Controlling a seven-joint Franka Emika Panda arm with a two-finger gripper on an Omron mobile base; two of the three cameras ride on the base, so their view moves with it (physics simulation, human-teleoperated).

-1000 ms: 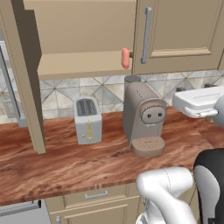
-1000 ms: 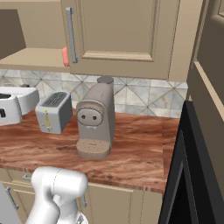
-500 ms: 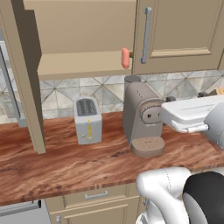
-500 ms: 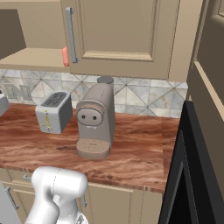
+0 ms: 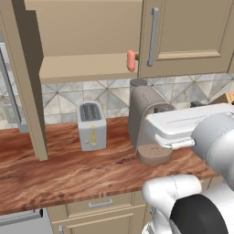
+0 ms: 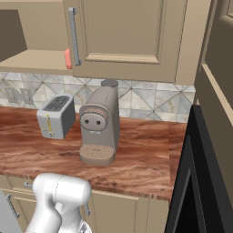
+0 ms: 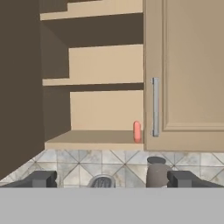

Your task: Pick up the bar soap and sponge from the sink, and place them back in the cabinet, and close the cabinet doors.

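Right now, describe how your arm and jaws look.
The arm is glossy white with rounded, bulbous links and a dark, near-black joint low by the base. A flat white link has grey seams. The gripper ends in two small, blocky, dark grey tips. No cables show.

The bar soap [image 5: 131, 61] stands on edge on the bottom shelf of the cabinet [image 5: 82, 68], at the shelf's front lip, just at 9 o'clock of the closed door [image 5: 183, 36] and its handle [image 5: 153, 36]. Below, on the counter [image 5: 68, 169], the toaster [image 5: 92, 124] sits at 9 o'clock of the coffee machine [image 5: 147, 123], near it, both before the tiled wall [image 5: 59, 98]. The other door [image 5: 25, 77] stands swung open at the cabinet's far side.
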